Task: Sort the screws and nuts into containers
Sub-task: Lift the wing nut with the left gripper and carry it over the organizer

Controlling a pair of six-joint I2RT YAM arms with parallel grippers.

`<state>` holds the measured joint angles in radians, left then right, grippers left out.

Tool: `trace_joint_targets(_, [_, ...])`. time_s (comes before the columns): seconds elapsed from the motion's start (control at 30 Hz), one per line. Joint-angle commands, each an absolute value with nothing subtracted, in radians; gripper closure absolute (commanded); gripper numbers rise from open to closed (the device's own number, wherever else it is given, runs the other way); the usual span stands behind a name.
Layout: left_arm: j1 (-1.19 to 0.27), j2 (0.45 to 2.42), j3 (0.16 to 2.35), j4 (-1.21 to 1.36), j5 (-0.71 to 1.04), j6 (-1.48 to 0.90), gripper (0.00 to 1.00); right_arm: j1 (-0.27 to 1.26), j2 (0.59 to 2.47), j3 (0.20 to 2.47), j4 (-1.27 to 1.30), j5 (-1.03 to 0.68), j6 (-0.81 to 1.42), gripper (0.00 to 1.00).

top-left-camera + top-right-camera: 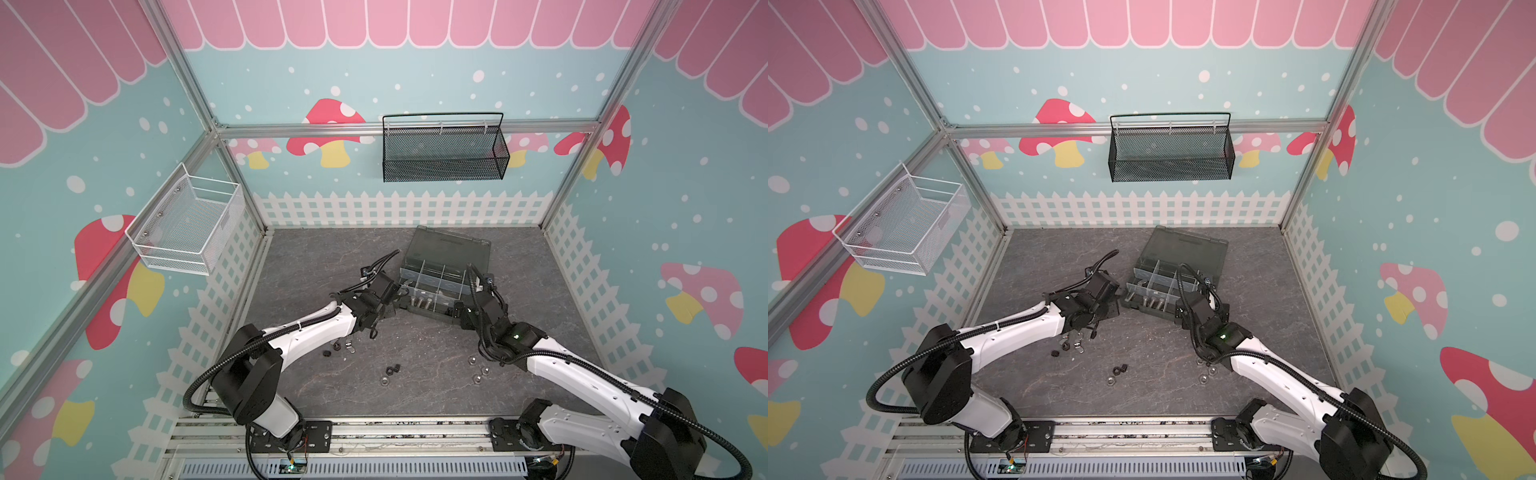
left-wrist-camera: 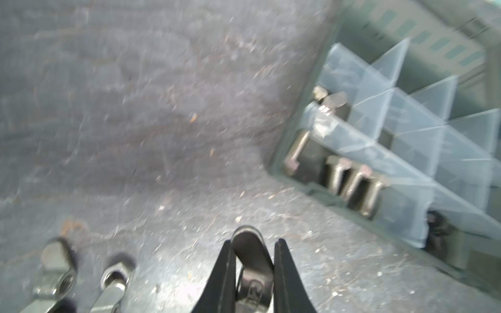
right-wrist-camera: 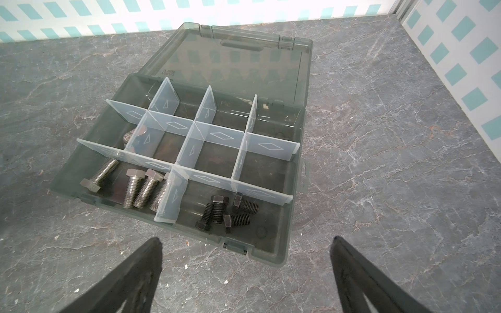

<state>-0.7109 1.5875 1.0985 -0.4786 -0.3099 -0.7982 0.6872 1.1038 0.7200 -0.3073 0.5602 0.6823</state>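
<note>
— One wing nut [image 2: 250, 260] is being pinched in the left pincer [image 2: 254, 244], pressed together on it, a wing poking forward past the tips.

— Where is the box [image 1: 432, 313] lying from there?

— Just beside that pincer, toward the right in both top views, its left front corner nearest. The right pincer [image 3: 246, 239] is hanging spread wide and empty before the front wall.

— Which cell are you picking?

— I'm judging the middle row's end cell [image 3: 113, 127] on the left arm's side, since another wing nut [image 2: 329, 100] is already lying there. The left arm is sitting nearer; I'm expecting a short carry over the front row.

— What are the wrist views adding?

— The left one is showing the grip and loose wing nuts [image 2: 57, 271] on the tabletop [image 2: 162, 108]. The right one is showing silver screws [image 3: 135, 189] and black screws [image 3: 227, 211] filling separate front cells. The top views are blurring all that, yet showing small nuts [image 1: 390, 370] waiting well apart from the box.
</note>
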Motion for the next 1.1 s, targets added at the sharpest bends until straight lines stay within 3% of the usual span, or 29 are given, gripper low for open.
trace_joint_targets(0.0, [-0.703, 1.637, 1.188, -0.478, -0.309, -0.748, 0.93, 0.686, 1.128, 0.752, -0.327, 0.582, 0.699, 0.02])
trace_joint_targets(0.5, [-0.667, 1.968, 1.593, -0.479, -0.232, -0.644, 0.93, 0.686, 1.169, 0.778, -0.331, 0.567, 0.722, 0.02])
trace_joint_targets(1.07, [-0.645, 2.111, 1.744, -0.502, -0.161, -0.675, 0.93, 0.686, 1.189, 0.782, -0.336, 0.577, 0.718, 0.02])
